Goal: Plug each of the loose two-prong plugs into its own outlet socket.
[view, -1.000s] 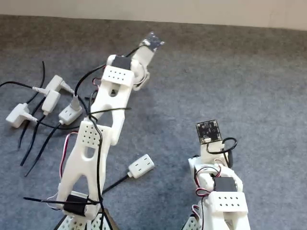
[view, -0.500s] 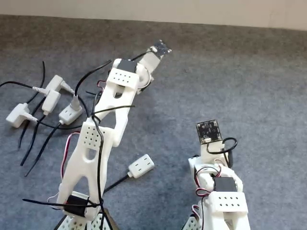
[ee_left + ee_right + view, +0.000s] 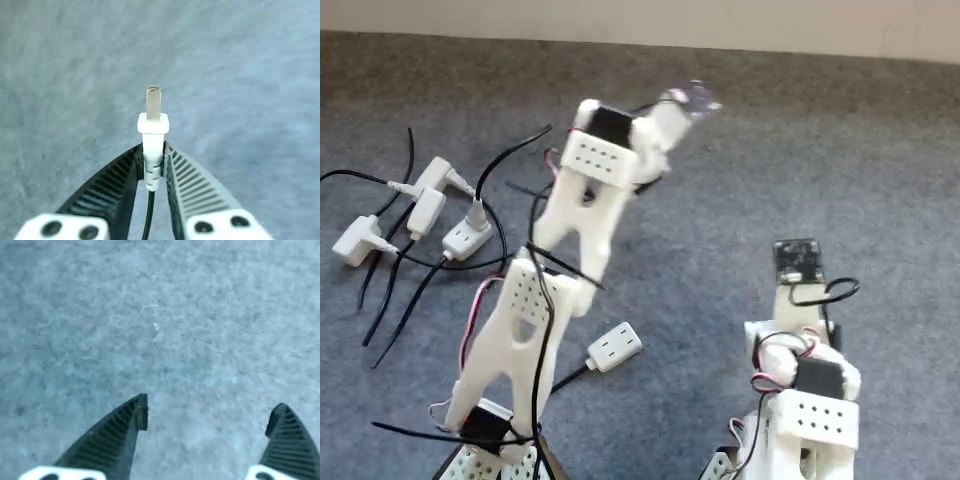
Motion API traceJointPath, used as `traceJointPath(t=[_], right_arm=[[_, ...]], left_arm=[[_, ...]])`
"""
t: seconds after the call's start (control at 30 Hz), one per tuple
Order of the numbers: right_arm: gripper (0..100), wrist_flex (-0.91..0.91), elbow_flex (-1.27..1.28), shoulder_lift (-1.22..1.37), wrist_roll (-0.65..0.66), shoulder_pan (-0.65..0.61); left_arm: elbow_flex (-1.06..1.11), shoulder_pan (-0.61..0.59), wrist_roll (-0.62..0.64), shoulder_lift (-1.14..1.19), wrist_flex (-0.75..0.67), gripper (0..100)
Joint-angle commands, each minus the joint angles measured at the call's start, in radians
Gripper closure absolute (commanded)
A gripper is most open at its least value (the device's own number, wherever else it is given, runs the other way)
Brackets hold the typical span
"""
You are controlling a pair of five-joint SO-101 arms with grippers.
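A white two-prong plug [image 3: 152, 135] with a black cord is pinched between the black fingers of my left gripper [image 3: 152, 152], which is shut on it; its prongs point away over bare grey carpet. The left arm [image 3: 590, 190] stretches toward the far middle of the carpet in the high view. A white outlet socket [image 3: 614, 346] on a black cord lies near the arm's base. Over bare carpet at the right, my right gripper [image 3: 210, 415] is open and holds nothing. The right arm [image 3: 802, 340] stands at the front right.
Several white plugs and sockets [image 3: 415, 210] with tangled black cords lie in a cluster at the left. Grey carpet [image 3: 880, 180] covers the whole floor. A pale wall edge [image 3: 770, 25] runs along the far side.
The left arm has swung to the right and up, carrying the plug. The right arm has shifted to the right.
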Motion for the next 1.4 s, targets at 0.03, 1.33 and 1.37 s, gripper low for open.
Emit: traceJointPath(t=[0.03, 1.33, 1.37], right_arm=[[63.4, 0.209, -0.205, -0.021, 0.17, 0.035], [63.4, 0.2, 0.007, -0.568, 0.184, 0.535], [63.4, 0.194, 0.005, -0.568, 0.184, 0.51]], left_arm=[[0.219, 0.15, -0.005, -0.168, 0.021, 100], [0.375, 0.061, 0.175, -0.449, 0.02, 75], [0.355, 0.007, 0.21, -0.478, 0.02, 75]])
